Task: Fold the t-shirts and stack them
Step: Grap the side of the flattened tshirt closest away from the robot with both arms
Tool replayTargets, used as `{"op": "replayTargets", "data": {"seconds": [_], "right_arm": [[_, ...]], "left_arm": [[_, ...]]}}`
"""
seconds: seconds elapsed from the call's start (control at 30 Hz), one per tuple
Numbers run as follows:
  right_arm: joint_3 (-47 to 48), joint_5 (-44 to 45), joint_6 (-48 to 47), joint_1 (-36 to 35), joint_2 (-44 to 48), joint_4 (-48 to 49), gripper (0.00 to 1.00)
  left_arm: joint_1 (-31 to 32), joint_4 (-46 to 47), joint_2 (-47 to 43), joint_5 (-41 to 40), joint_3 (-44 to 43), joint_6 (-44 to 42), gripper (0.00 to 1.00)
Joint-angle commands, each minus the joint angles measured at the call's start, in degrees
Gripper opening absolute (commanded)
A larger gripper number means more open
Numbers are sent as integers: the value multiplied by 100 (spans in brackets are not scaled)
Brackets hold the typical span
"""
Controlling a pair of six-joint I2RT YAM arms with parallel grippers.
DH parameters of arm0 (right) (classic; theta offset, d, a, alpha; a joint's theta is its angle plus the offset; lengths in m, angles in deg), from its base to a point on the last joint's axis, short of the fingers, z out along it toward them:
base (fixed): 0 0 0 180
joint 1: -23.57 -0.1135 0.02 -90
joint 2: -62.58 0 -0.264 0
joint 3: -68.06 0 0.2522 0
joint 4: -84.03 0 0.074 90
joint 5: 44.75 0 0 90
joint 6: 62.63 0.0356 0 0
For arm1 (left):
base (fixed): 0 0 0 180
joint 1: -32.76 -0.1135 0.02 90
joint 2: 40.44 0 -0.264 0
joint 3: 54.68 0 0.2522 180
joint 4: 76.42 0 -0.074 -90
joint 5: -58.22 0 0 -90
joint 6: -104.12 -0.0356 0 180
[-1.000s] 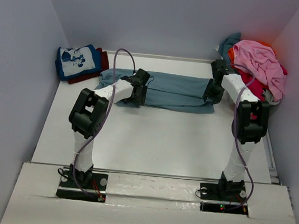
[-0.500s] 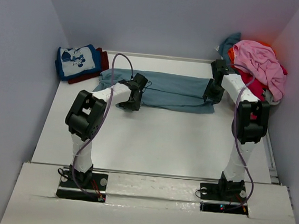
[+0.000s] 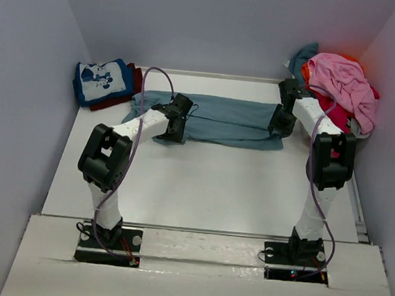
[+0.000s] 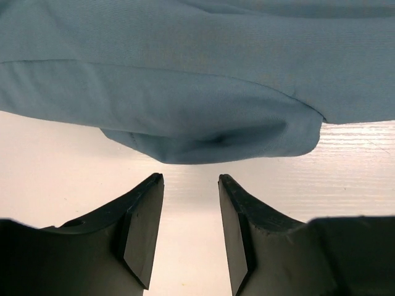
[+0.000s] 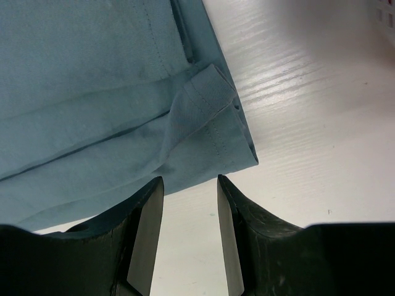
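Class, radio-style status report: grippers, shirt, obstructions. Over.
Left gripper open, empty, at near edge of slate-blue shirt. Right gripper open, empty, at its hem corner. Nothing in the way.

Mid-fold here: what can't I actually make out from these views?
- Top view: the printed shirt covers most of the dark red shirt.
- Top view: the pink shirt hides most of the pile; count unclear.
- Wrist views: frame edges crop the slate-blue shirt; overall shape unseen.
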Motion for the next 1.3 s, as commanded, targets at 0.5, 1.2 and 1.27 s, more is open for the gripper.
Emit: {"op": "replayTargets", "data": {"seconds": [0.5,1.2,1.27], "right_arm": [[-25,39,2,-5,321,-14,46],[-157,-66,-15,-5,374,38,46],[-166,-84,-15,-5,400,30,46]], "left_arm": [[16,320,338,163,33,3,51],[16,57,-153,-328,-89,319,6],[16,-75,-276,-435,-177,372,6]]}}
